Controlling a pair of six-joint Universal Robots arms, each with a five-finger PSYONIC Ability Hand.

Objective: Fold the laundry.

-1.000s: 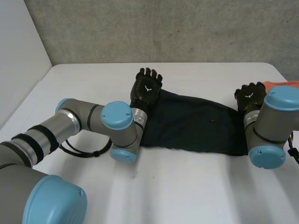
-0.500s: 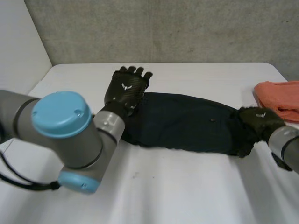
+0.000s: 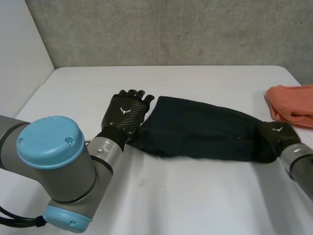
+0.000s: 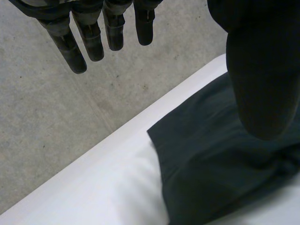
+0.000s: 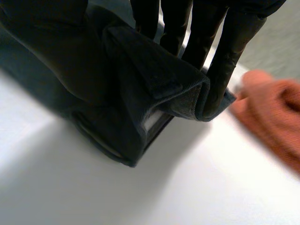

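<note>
"So, where does the laundry sit right now?"

"The dark navy cloth, a soft long band of fabric, lies across the middle of the smooth white table, running from centre-left to the right. A crumpled orange cloth sits near its right end, a little farther back."

"And the hands?"

"The right hand has the right end pinched. Its straight fingers are behind the folded edge with the thumb against the other side, and that end is raised a little off the table. The left hand is at the left end, its fingers spread straight in the air and holding nothing. Whether its thumb touches the fabric, I cannot tell."

"What's the step, in your view?"

"Probably bringing one end over the other to halve the band. The left hand needs a proper pinch on its end first. I'd slide the thumb under the edge so every layer comes along."

"Anything to watch?"

"Lift both ends level and carry the cloth low, so the middle doesn't drag into wrinkles. Line the edges up before letting go. Steer the right end clear of the orange cloth too, since it looks near enough to snag."
</note>
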